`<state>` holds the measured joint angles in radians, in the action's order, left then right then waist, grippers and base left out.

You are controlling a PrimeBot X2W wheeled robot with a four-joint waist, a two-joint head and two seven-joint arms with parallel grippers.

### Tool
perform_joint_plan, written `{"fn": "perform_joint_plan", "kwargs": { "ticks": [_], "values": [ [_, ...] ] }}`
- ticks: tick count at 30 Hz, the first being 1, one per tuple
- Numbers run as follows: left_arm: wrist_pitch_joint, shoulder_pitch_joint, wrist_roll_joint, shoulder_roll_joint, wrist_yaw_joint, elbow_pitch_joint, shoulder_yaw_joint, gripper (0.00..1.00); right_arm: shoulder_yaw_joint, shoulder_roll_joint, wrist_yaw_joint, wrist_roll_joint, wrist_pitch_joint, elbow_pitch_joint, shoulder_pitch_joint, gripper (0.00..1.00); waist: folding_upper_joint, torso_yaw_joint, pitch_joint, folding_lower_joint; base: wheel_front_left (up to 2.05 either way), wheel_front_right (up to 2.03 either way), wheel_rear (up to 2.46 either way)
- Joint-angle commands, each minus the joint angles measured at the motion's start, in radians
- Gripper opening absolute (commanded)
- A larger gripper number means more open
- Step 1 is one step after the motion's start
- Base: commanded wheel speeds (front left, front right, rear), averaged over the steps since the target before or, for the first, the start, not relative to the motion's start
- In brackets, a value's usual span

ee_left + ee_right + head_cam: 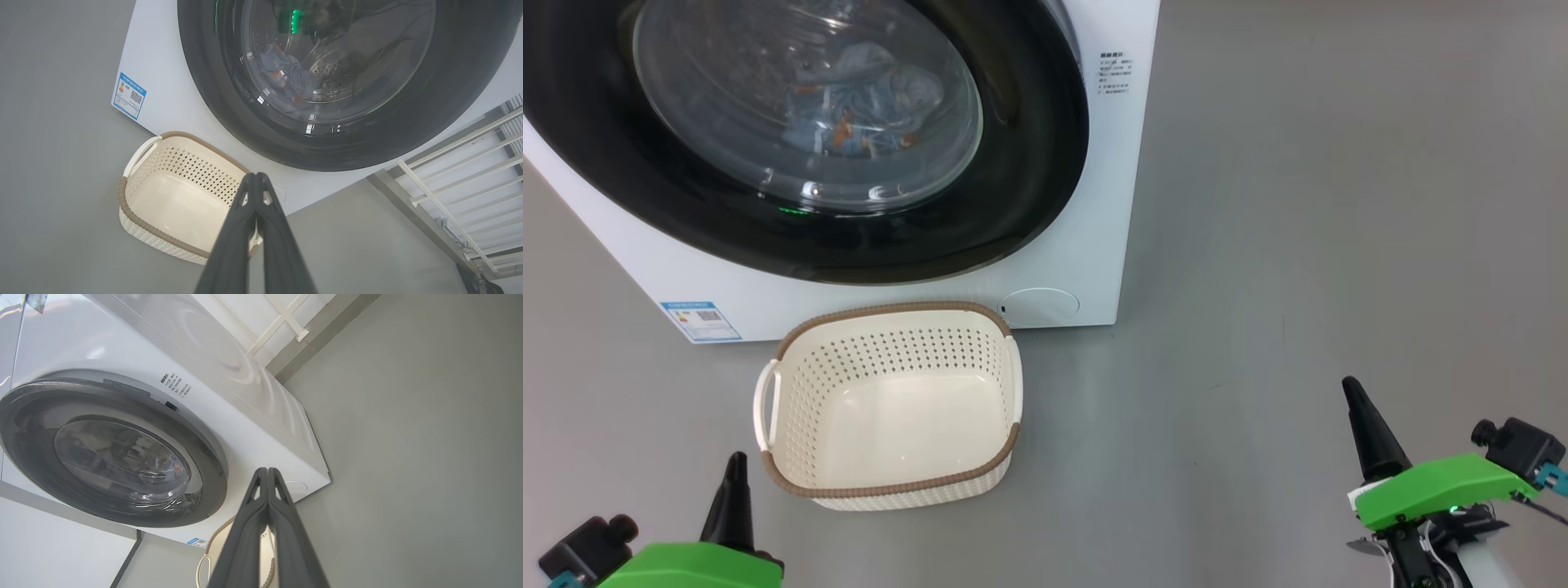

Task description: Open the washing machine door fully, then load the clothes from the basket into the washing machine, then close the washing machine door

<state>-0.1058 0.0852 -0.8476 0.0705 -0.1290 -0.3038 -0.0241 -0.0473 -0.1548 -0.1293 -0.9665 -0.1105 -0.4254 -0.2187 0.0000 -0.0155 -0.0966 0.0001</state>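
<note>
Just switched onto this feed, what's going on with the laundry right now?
Nothing is being handled at this moment. The washing machine door looks shut, and the blue, orange-printed clothes are visible through it, inside the washing machine. The cream basket sits empty on the floor in front of the machine. The left gripper and right gripper are both shut, hold nothing, and hang either side of the basket without touching it. The job looks about finished.

Clothes [874, 106] behind shut door [1033, 163], basket [890, 311] below
</note>
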Motion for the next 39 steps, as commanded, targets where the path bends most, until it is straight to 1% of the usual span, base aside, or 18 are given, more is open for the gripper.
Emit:
{"fn": "perform_joint_plan", "kwargs": {
  "ticks": [1,39],
  "values": [
    [0.006,0.021,-0.028,0.013,-0.001,0.030,-0.023,0.00,0.004,-0.002,-0.001,-0.030,0.007,0.033,0.006,0.00,0.0000,0.000,0.002,-0.0001,0.00,0.00,0.00],
    [0.118,0.022,-0.416,-0.004,-0.001,0.045,-0.057,0.00,0.084,0.052,-0.001,-0.355,0.120,0.111,0.062,0.00,0.0000,0.008,0.050,-0.0001,0.00,0.00,0.00]
  ]
}}
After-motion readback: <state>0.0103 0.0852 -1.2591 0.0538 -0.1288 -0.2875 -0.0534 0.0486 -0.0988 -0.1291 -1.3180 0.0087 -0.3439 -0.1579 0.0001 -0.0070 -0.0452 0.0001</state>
